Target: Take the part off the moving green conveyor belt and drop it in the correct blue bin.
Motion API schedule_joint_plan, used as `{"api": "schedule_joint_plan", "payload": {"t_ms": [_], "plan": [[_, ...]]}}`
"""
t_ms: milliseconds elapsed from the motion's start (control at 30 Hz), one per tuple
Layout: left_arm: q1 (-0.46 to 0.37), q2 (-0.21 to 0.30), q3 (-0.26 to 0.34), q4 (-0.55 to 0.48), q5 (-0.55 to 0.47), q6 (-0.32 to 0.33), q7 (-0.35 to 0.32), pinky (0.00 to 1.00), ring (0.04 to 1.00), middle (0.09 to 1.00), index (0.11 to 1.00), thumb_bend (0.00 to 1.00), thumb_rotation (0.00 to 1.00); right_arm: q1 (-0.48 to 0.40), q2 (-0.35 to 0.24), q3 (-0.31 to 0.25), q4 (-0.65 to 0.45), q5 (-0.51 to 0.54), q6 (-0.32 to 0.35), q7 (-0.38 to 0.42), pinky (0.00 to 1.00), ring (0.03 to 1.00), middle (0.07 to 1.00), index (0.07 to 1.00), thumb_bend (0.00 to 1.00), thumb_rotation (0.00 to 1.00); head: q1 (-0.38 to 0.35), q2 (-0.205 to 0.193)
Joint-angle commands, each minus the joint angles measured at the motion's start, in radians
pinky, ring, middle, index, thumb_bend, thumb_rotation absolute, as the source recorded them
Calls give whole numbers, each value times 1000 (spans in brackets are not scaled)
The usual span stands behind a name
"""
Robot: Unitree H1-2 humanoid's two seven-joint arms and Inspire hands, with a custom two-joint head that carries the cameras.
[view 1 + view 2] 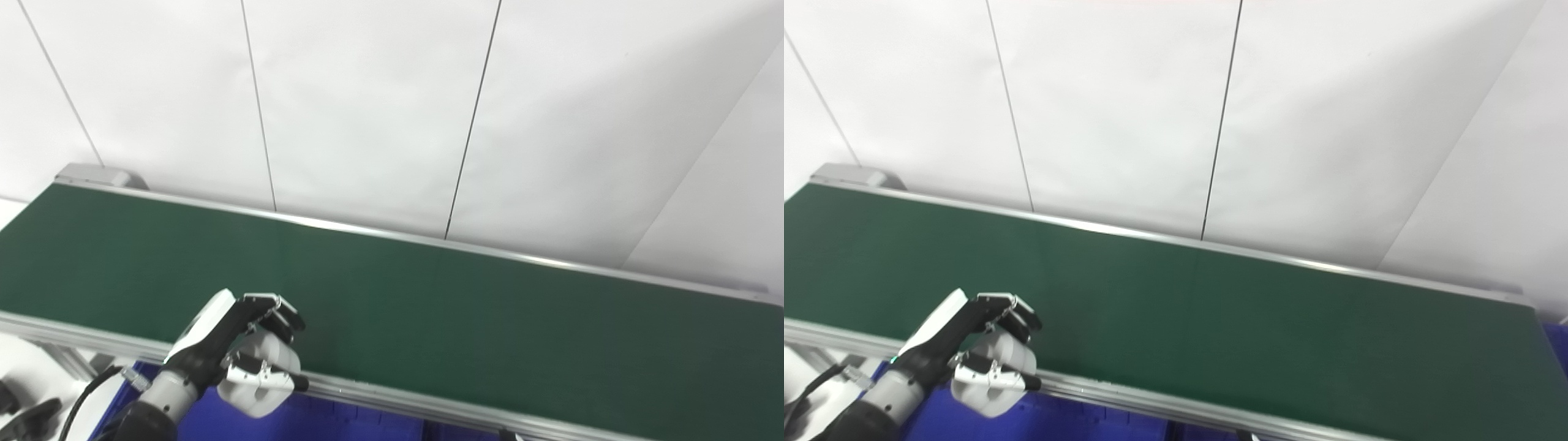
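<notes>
white rounded part (263, 367) gripped in left hand (236, 343) over belt edge.

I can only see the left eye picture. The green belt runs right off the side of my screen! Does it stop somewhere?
Observer: Yes. In the right eye view the green belt ends at a metal corner just before the picture's right edge.
Operator: Ooh, is there anything after the end?
Observer: A blue sliver shows just past the belt's end. Too little of it shows to say whether it is a bin.
Operator: Is a part riding on the bit of the belt I can't see?
Observer: No. That last stretch up to the corner shows only bare green.
</notes>
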Motion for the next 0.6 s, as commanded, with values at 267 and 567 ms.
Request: {"api": "schedule_joint_plan", "payload": {"t_ms": [267, 567], "plan": [[59, -38, -76, 154, 39, -149, 39, 335, 373, 464, 551, 493, 0, 31, 32, -64, -105, -7, -44, 64, 695, 830, 904, 916, 766, 699, -66, 104], [53, -59, -147, 218, 54, -156, 26, 330, 379, 459, 545, 494, 0, 42, 79, -109, -158, -16, -7, 114, 696, 822, 894, 907, 789, 708, -101, 136]]}}
